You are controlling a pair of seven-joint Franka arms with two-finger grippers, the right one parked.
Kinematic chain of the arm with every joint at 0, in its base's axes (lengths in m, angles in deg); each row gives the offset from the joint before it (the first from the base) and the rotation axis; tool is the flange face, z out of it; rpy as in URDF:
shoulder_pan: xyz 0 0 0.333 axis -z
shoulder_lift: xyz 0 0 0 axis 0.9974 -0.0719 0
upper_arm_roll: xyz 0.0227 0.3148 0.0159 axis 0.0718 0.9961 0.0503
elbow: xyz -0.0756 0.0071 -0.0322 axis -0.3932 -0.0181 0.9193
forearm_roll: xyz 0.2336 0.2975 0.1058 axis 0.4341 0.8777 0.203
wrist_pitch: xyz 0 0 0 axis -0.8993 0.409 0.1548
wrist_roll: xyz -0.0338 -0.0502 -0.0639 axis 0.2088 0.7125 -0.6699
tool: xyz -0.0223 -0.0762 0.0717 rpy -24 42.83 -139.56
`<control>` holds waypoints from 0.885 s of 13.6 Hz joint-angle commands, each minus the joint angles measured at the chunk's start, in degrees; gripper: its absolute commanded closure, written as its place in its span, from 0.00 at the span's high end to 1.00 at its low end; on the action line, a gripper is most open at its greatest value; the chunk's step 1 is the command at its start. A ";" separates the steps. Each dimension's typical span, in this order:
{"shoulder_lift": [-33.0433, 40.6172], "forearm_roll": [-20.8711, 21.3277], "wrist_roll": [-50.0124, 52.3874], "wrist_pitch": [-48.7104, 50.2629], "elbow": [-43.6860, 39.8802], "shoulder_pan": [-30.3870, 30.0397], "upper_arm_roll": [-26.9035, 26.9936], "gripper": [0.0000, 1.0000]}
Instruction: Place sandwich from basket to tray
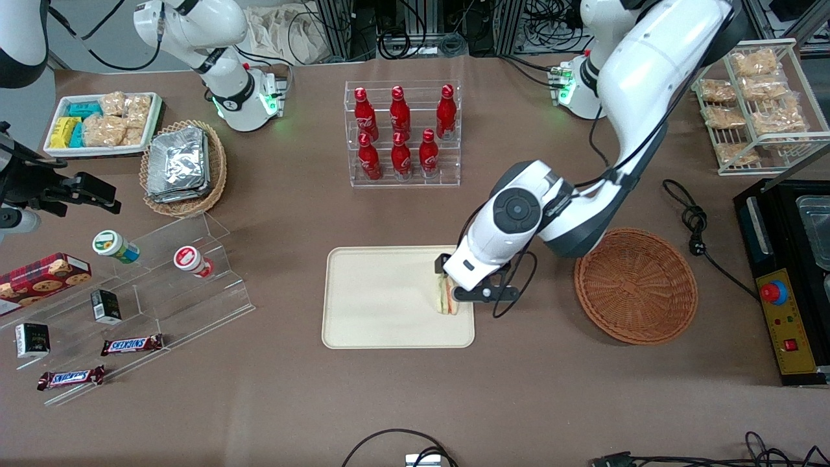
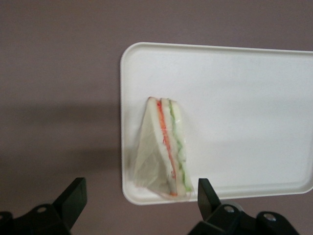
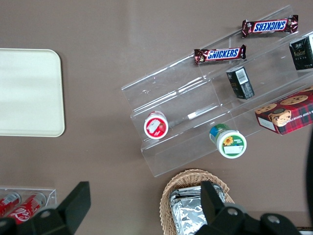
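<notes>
With the small triangular wedge sandwich of pale bread and green and orange-pink filling already lying on the large flat cream-beige rectangular plastic tray, the step in hand is judged to be the release and withdrawal. The claw of the working arm is above the sandwich with its two black fingers spread wide apart, one over the brown bench just outside the tray rim and one over the tray, and neither touches the bread. The round shallow reddish-brown woven wicker basket, toward the working arm's end of the bench, holds nothing visible. To finish well, the claw should rise straight up with the fingers kept apart, since a sideways sweep could catch the clear wrapping and drag the wedge. This matters because the sandwich sits close against the tray's short rim nearest the basket, with a lower corner almost at the edge in the wrist view, so little margin remains. As to attitude, the wedge stands on one narrow side, slightly tilted, with its layered cut edge showing. In the front view its long axis runs roughly parallel to that short rim, the narrow tip points toward the front camera, and the wider base lies farther from the camera.
</notes>
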 commanded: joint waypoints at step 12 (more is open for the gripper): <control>28.25 -13.13 -8.16 18.72 13.65 -25.07 -5.79 1.00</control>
